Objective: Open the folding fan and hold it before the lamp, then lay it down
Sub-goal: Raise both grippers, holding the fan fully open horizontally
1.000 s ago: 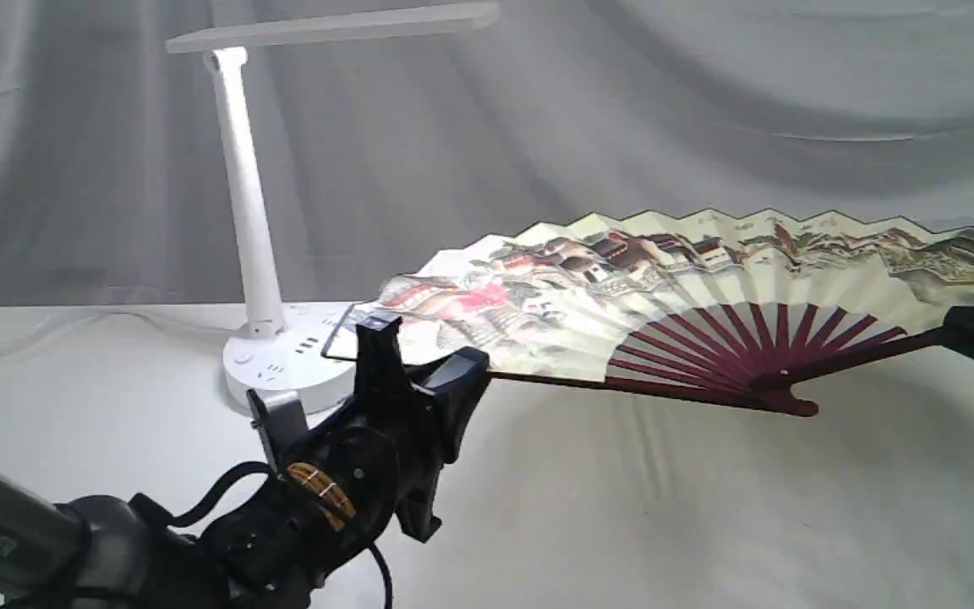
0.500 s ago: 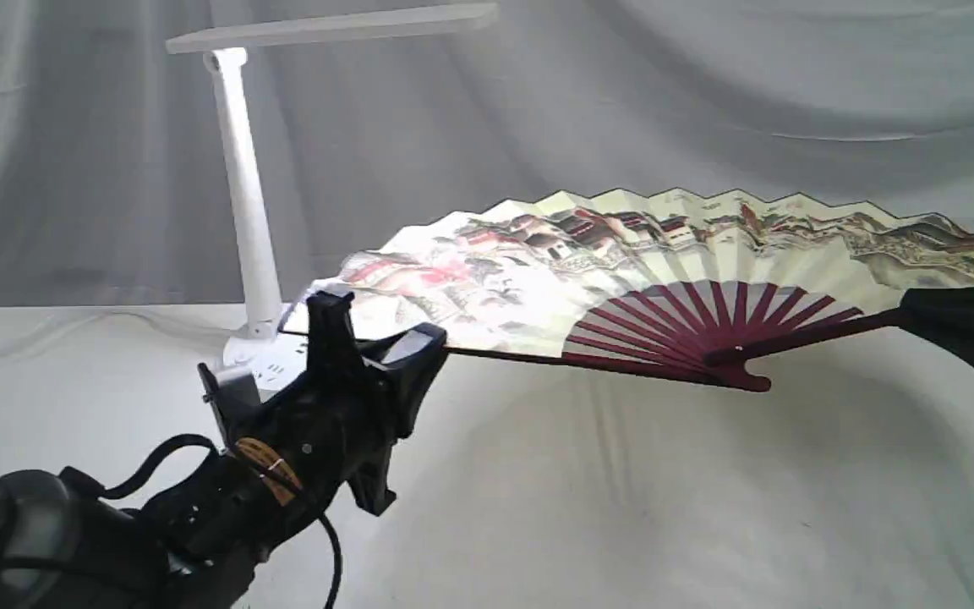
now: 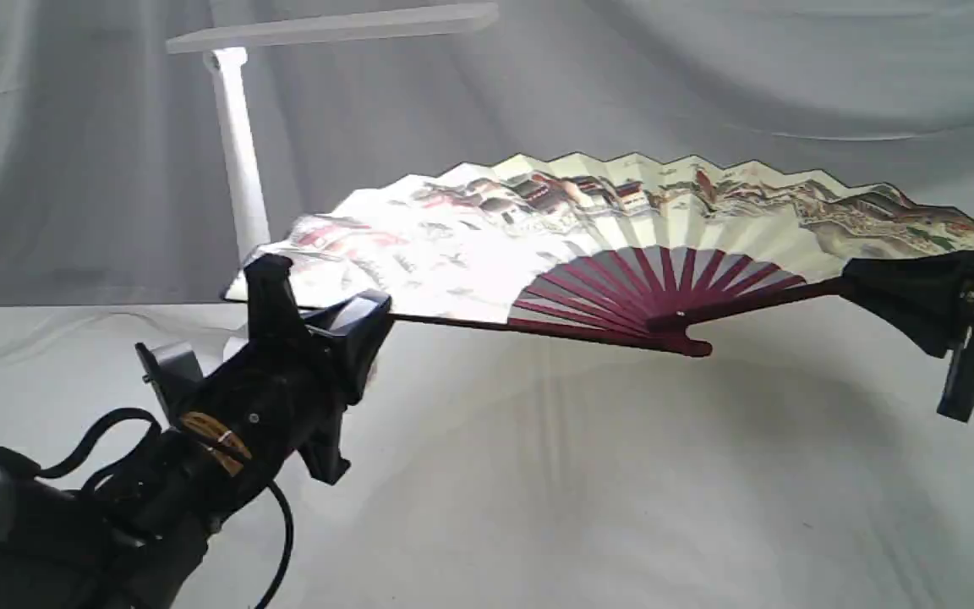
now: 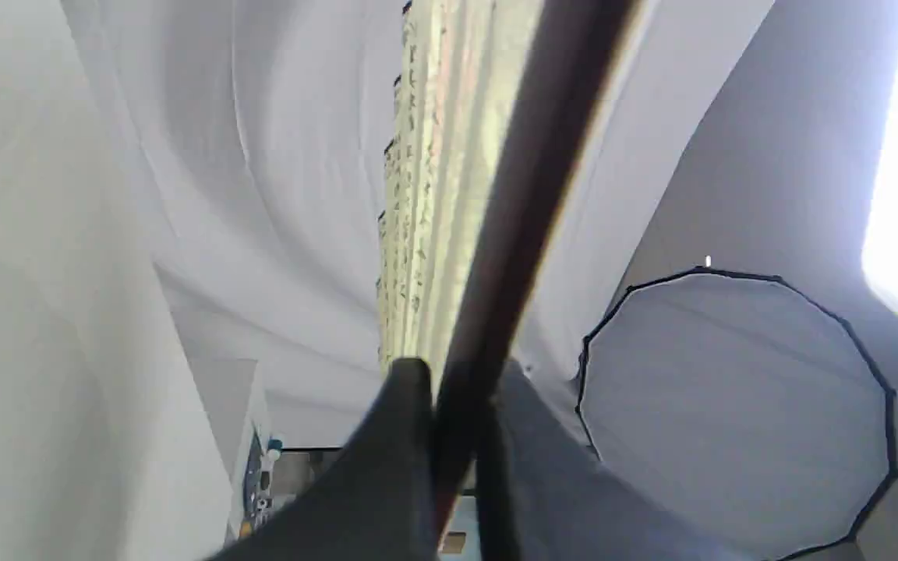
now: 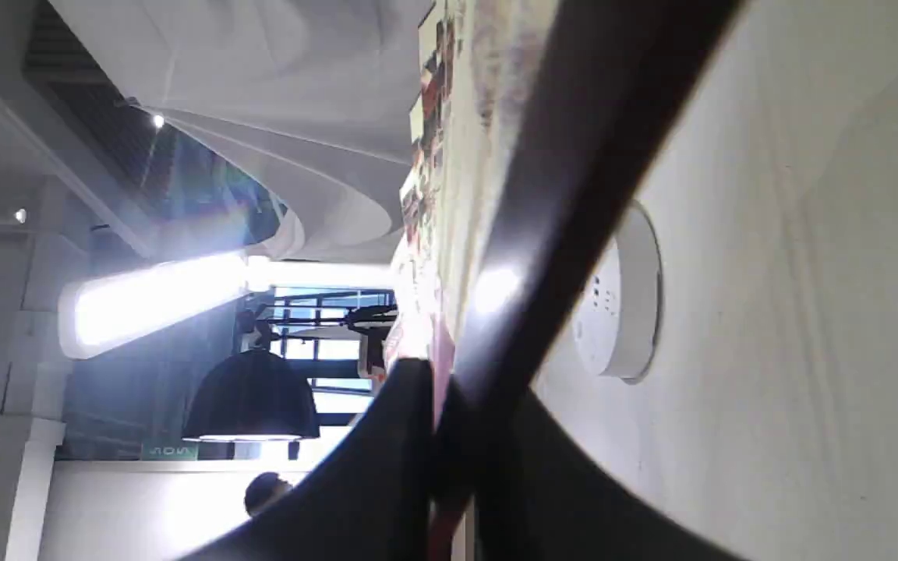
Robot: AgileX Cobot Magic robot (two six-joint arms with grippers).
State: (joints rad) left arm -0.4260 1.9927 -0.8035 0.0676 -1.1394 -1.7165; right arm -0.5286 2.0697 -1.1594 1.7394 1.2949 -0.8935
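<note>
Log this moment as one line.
folding fan: open, above table | left gripper: shut on one guard | right gripper: shut on other guard | lamp: partly behind fan

Your big pleated cream paper fan (image 3: 588, 228) with the red-roofed buildings, black edge and dark maroon ribs is spread fully open. It's up in the air, tipped almost flat, painted side up, pivot on the near side. Its left end sits in front of the slim stem of your white plastic desk lamp (image 3: 238, 152), which stands upright at the far left with its long flat light bar glowing overhead.
</note>
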